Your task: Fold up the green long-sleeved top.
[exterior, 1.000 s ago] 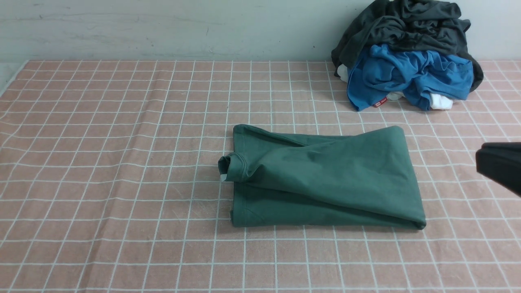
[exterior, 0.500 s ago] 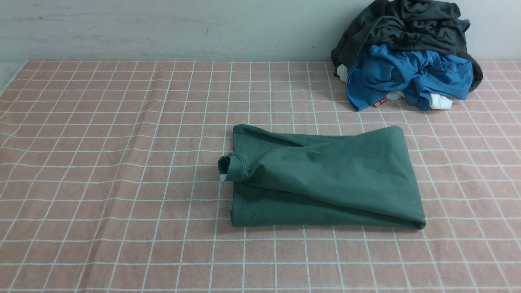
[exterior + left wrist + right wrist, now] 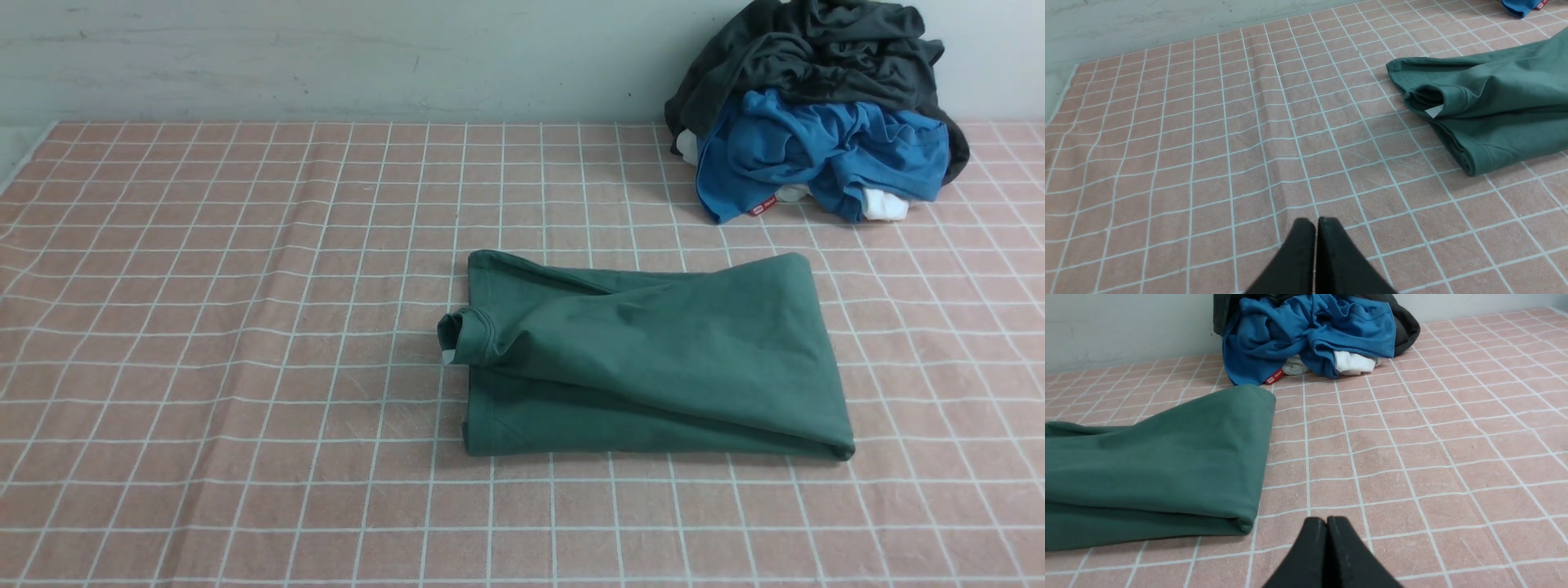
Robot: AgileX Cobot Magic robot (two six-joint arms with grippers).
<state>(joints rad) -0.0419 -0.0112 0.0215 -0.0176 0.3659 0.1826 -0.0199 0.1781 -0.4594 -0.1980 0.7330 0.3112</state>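
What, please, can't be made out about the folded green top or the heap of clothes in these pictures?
- Dark-green cotton long-sleeved top: sleeves hidden under its folds, every view.
- Small white neck label: print too small, front view.
- Pile of dark grey-black garment and bright blue garment: white cloth mostly buried.

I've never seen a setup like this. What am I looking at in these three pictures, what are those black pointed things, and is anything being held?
A two-armed robot took these. One camera sits between its arms and looks forward; the others ride on each wrist. The black points are its pincers: the left gripper and the right gripper, both shut and holding nothing. On the pink checked tablecloth lies the green long-sleeved top, already folded into a compact rectangle. By the back wall sits a pile: a blue garment under a dark grey one.
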